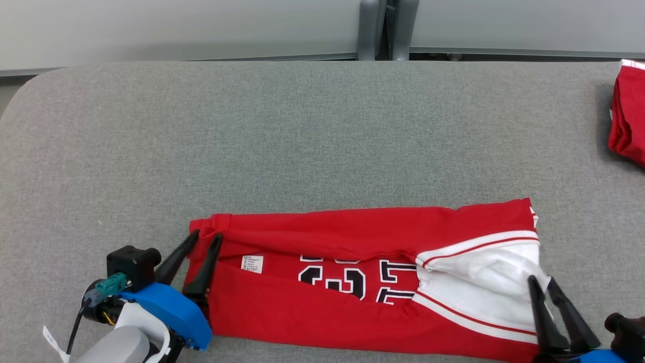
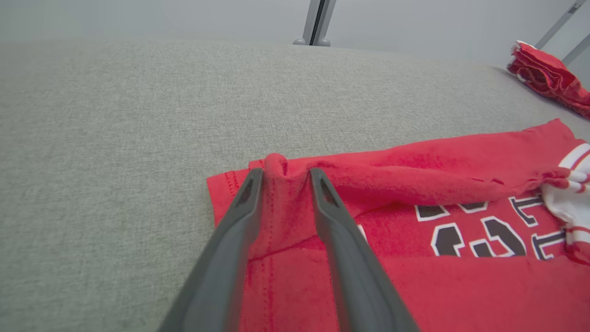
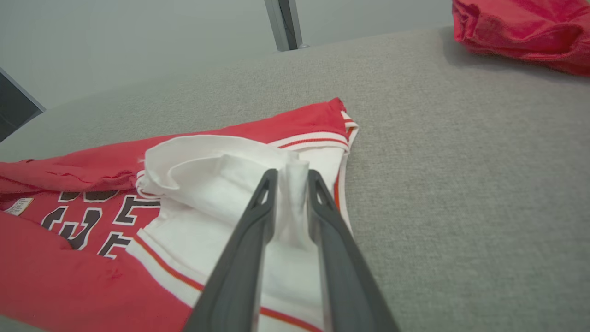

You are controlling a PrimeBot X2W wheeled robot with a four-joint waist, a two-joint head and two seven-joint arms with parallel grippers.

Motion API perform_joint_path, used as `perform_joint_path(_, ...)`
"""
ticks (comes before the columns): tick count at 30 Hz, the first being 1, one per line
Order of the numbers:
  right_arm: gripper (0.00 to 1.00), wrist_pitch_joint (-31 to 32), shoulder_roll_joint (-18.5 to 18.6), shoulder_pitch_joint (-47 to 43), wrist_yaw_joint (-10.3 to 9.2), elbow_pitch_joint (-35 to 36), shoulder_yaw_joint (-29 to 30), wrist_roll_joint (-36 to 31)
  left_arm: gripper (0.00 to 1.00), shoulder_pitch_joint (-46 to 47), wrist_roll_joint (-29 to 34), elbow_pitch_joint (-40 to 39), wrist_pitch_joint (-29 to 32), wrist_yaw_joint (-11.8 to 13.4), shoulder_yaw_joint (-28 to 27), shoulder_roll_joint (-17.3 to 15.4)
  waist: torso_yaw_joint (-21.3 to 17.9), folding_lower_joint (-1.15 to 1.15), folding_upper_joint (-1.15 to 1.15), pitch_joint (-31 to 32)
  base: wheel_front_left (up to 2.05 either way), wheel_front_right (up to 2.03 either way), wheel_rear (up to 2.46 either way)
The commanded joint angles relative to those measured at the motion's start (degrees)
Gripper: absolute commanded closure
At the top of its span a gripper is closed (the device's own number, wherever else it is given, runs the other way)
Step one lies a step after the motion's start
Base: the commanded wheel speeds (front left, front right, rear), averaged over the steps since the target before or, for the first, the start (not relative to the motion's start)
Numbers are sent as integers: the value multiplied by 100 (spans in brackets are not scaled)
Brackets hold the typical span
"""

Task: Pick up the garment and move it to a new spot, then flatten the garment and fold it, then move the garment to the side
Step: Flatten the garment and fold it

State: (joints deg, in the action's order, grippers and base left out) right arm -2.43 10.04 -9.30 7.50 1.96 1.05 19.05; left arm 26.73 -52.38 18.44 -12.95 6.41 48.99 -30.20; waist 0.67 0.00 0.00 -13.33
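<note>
Straddles garment (image 1: pixel 327 322) hem with left gripper (image 1: pixel 206 234) parted, white fold with right gripper (image 1: pixel 541 279) barely parted, hold unclear; risks snagging, unfolding on retreat.

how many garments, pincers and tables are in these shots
garments: 2, jersey and red pile
pincers: 2, left pincer and right pincer
tables: 1, table
total: 5
</note>
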Motion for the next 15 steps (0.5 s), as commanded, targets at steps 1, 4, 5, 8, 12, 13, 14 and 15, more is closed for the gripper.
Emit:
perform_joint_path(1,0,-29,-23,-56,-2,-6,15,-46,0,-75,12,-21,-45,12,-40,-13,4,0,0,5,0,0,0)
perform_joint_path(4,0,-166,-13,-27,-2,27,104,-82,0,-151,99,-110,-151,100,-176,21,8,0,0,38,0,0,0)
perform_joint_path(5,0,-223,-9,-1,-2,46,144,-85,0,-172,152,-149,-183,123,-239,25,8,0,0,47,0,0,0)
perform_joint_path(8,0,-262,1,88,-2,79,259,-121,0,-273,362,-303,-226,236,-539,57,3,0,0,79,0,0,0)
perform_joint_path(12,0,-88,48,275,-2,-5,387,-233,0,-572,919,-751,-225,373,-1328,234,20,0,0,108,0,0,0)
perform_joint_path(13,0,-29,49,318,-2,-37,411,-273,0,-663,1065,-866,-226,394,-1511,290,25,0,0,115,0,0,0)
perform_joint_path(14,0,54,34,362,-2,-80,450,-324,0,-752,1223,-972,-226,394,-1703,349,33,0,0,124,0,0,0)
perform_joint_path(15,0,134,26,411,-2,-140,475,-366,0,-843,1357,-1063,-227,394,-1877,412,46,0,0,127,0,0,0)
